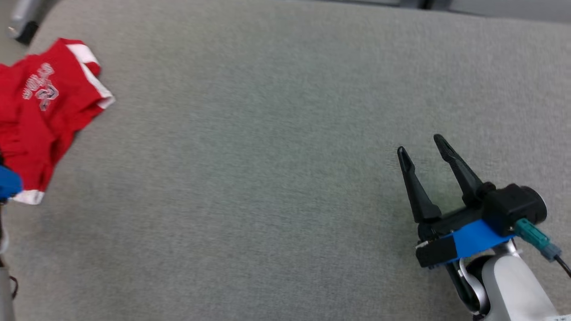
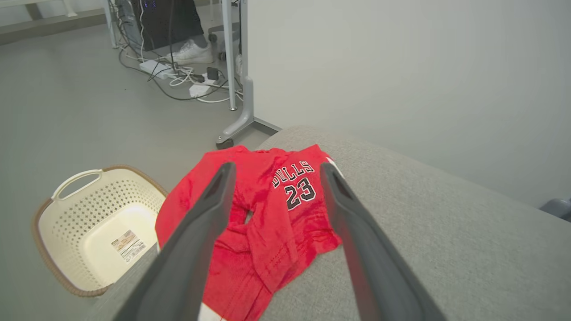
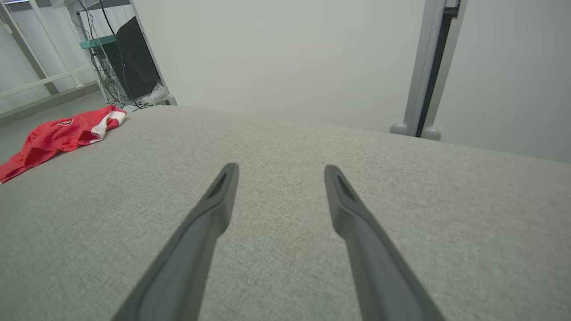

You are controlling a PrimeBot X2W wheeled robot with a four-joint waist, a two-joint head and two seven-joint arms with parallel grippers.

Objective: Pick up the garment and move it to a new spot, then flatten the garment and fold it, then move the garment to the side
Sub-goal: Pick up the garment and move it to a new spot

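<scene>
A wide grey upholstered surface [image 1: 285,133] spreads out in front of the robot. A crumpled red garment [image 1: 40,107], a jersey with white trim and printed lettering, lies at the surface's far-left corner. One side of it drapes over the surface's left edge. On the floor just off that edge stands a cream laundry basket [image 2: 84,209]. The left gripper [image 2: 277,167] is aimed at the garment from close by, its two dark fingers spread wide with nothing between them. The right gripper [image 1: 420,145] hangs over the surface's bare right side, well apart from the garment, fingers likewise wide apart and holding nothing.

The step in hand appears to be the first pickup, not yet begun. For a sound grasp, the left gripper would do best to come down on a bunched fold lying on the surface, not on the draped part. It should pinch several layers together, then lift until the hem clears the surface before carrying the garment inward.

Because the garment sits right at the corner, an outward nudge could slide it off toward the basket or the floor. The surface's middle and right side lie bare, giving ample room to set the garment down and spread it. The right gripper stands in that open area and should keep out of the carrying path.
</scene>
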